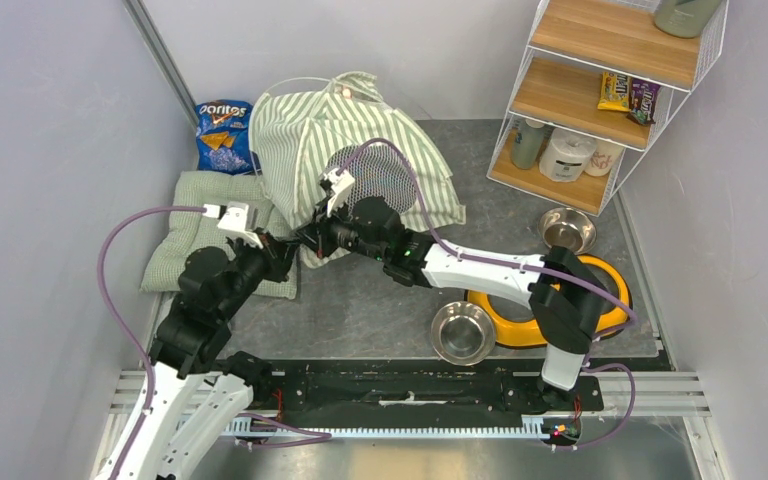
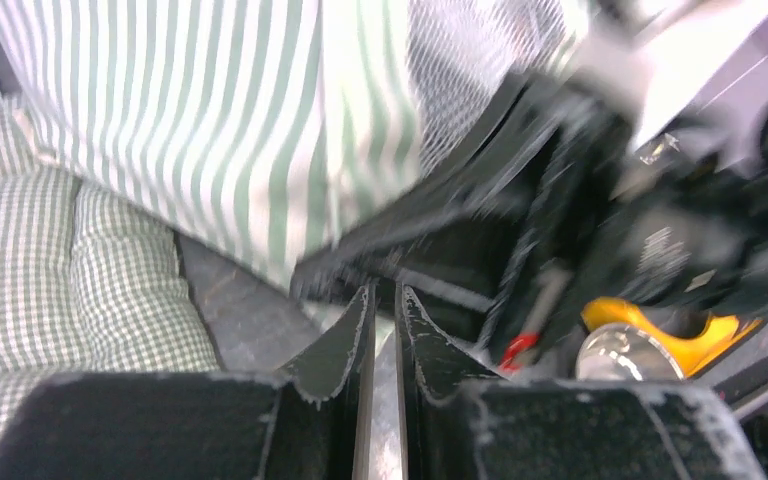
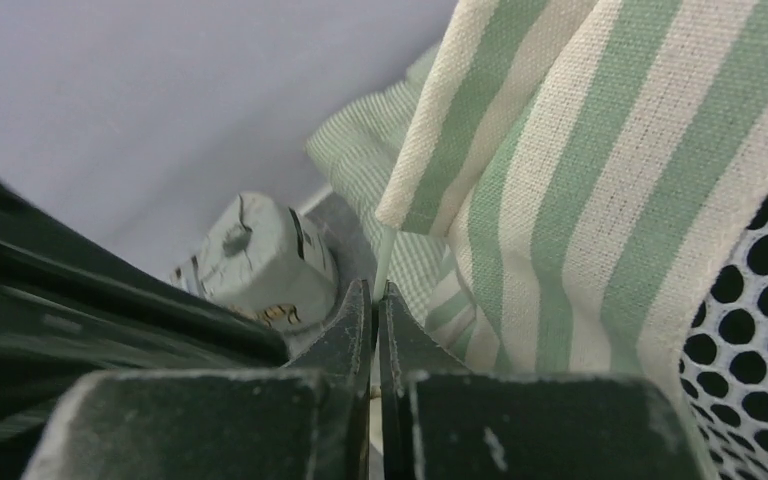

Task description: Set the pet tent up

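The pet tent (image 1: 360,150) stands at the far centre-left of the table (image 1: 370,305), with its left corner against the cushion (image 1: 190,230). The right tool (image 3: 377,292) is clamped on a thin fabric strip of the tent. The left tool (image 2: 385,295) is parted slightly; whether it holds anything cannot be determined.

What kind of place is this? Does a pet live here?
Probably a pretend pet corner in a robot test booth: a striped pet tent, a steel bowl by a yellow bowl holder, and a checked cushion sit between plain grey walls, with robot arms bolted in front.
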### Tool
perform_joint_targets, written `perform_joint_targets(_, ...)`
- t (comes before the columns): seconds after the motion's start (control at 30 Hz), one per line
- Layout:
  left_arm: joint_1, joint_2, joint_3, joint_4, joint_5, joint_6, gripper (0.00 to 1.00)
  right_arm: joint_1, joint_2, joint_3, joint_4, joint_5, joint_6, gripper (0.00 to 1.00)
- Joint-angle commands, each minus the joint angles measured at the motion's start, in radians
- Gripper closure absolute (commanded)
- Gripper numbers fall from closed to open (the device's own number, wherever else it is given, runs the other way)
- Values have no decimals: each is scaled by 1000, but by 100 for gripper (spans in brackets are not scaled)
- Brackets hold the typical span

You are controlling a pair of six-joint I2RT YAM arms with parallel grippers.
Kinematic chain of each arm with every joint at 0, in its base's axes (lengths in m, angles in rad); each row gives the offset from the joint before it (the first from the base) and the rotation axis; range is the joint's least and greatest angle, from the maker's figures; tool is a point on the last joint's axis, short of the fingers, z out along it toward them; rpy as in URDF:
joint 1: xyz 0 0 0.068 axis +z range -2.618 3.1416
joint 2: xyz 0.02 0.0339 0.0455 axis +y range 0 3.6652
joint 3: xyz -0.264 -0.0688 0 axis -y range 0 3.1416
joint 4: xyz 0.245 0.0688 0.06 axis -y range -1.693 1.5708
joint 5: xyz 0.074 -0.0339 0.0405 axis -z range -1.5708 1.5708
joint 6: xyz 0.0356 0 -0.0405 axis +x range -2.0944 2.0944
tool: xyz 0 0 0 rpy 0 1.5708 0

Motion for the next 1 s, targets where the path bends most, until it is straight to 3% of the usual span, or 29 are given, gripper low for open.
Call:
perform_joint_targets(0.0, 0, -19, 68, 117, -35, 47, 82, 10, 38, -15, -37, -15, -66, 100)
perform_joint_targets(0.37, 0, -58, 36, 66, -38, 34, 79, 11, 53, 24, -68, 4, -31, 98)
perform_joint_targets(0.7, 1, -16, 65, 91, -100, 14, 60, 9, -2, -31, -205, 48, -61, 46)
perform_joint_targets(0.97, 0, 77, 75, 161, -56, 24, 56, 9, -210, -139, -388, 110, -70, 20)
